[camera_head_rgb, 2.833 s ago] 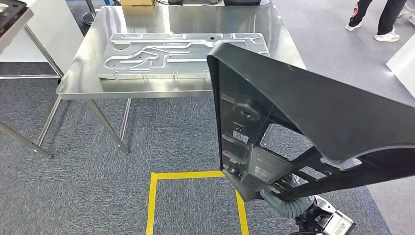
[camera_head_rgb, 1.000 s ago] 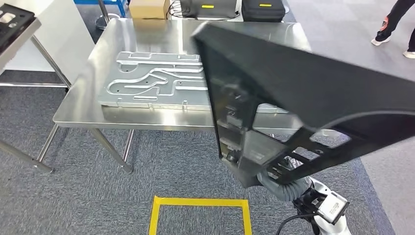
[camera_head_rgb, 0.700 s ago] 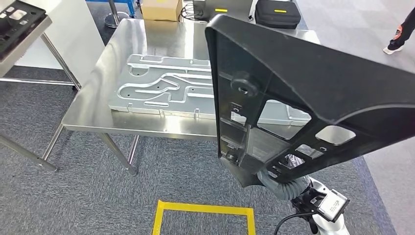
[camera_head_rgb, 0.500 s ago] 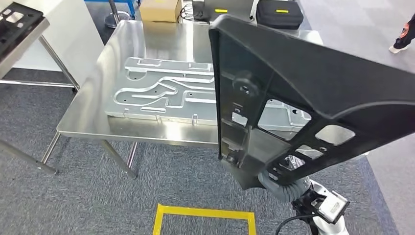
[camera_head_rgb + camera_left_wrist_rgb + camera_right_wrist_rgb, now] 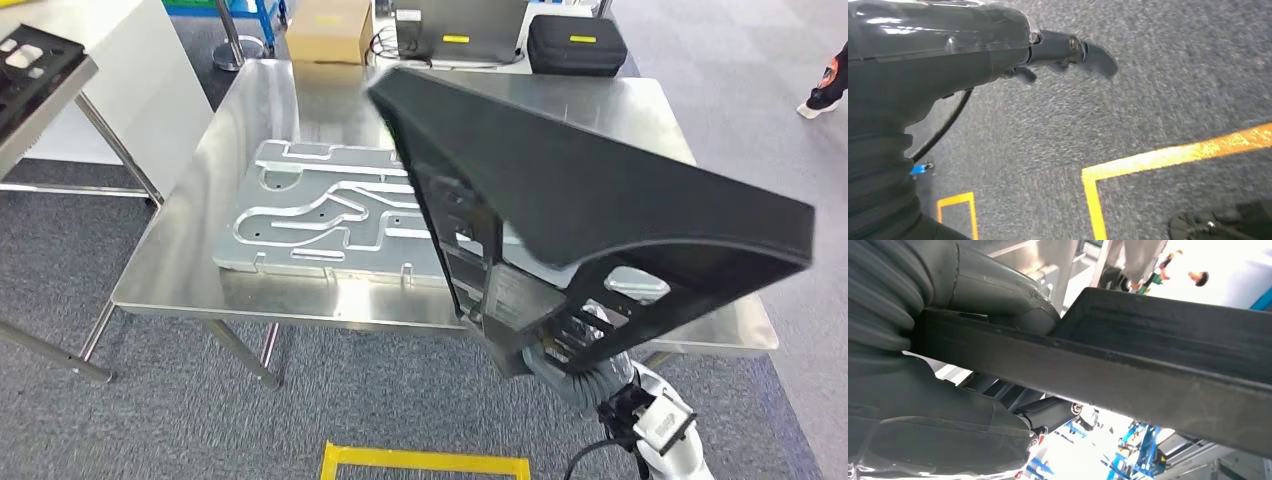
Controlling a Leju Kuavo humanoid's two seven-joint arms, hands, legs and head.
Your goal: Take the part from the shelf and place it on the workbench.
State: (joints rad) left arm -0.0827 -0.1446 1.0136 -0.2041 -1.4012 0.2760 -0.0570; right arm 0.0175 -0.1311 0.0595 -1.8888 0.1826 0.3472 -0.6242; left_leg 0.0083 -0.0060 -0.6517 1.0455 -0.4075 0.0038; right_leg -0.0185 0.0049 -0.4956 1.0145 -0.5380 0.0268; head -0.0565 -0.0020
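Observation:
A large black plastic part (image 5: 600, 200), flat with ribs and cut-outs, hangs tilted above the right half of the steel workbench (image 5: 300, 100). My right hand (image 5: 570, 370) grips it from below at its near lower edge. Most of that hand is hidden behind the part. In the right wrist view the thick grey thumb (image 5: 998, 295) lies over the part's rim (image 5: 1158, 370). My left hand (image 5: 948, 50) hangs over the grey carpet, holding nothing, with a dark finger (image 5: 1088, 50) stretched out.
A machined aluminium plate (image 5: 310, 215) lies on the workbench's left and middle. Behind the bench stand a cardboard box (image 5: 330, 28) and a black case (image 5: 577, 45). A shelf with another black part (image 5: 35, 75) is at the far left. Yellow floor tape (image 5: 425, 462) lies near me.
The whole view has shifted: the camera has come closer to the workbench. The black part has swung forward and now reaches over the bench top, still held by my right hand.

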